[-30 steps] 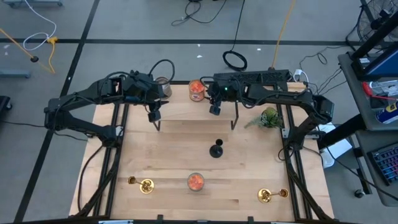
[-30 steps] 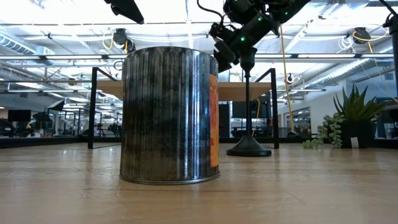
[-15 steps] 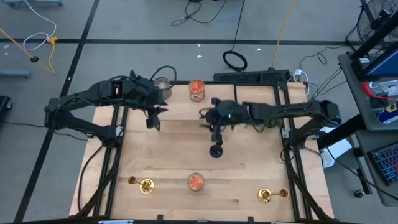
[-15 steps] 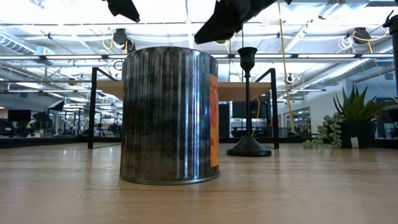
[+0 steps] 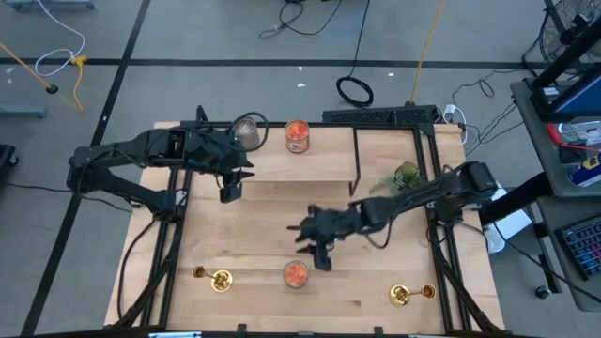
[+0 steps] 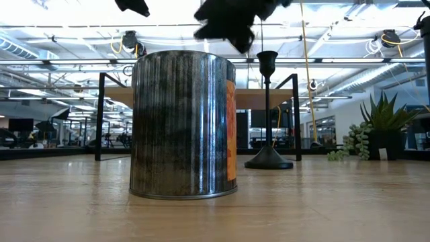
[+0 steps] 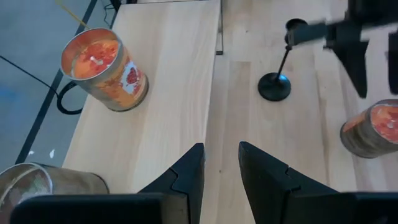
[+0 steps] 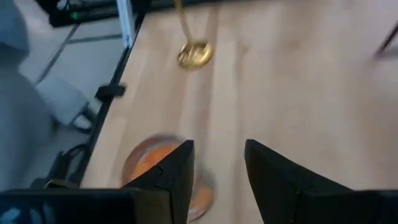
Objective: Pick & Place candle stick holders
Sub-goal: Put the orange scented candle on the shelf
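The matte black candle stick holder (image 6: 267, 114) stands upright on its round base at mid-table; it also shows in the left wrist view (image 7: 275, 86). In the high view my right arm covers it. Two gold holders stand upright near the front edge, one left (image 5: 215, 279) and one right (image 5: 409, 295). My right gripper (image 5: 319, 253) is open above the table, between the black holder and the front orange jar (image 5: 295, 273); the jar also shows below its fingers (image 8: 158, 168). My left gripper (image 5: 230, 190) is open and empty at far left (image 7: 221, 171).
An orange-filled jar (image 5: 297, 134) and a grey-filled jar (image 5: 246, 131) stand on a raised shelf on black legs (image 5: 357, 160) at the far edge. A green plant sprig (image 5: 404, 178) lies at the right. The front jar fills the low view (image 6: 183, 124).
My right gripper has swept from above the far shelf toward the table's near edge, passing over the black holder to a spot by the front orange jar. My left gripper has gone a little toward the near edge. The black holder has stayed upright in place.
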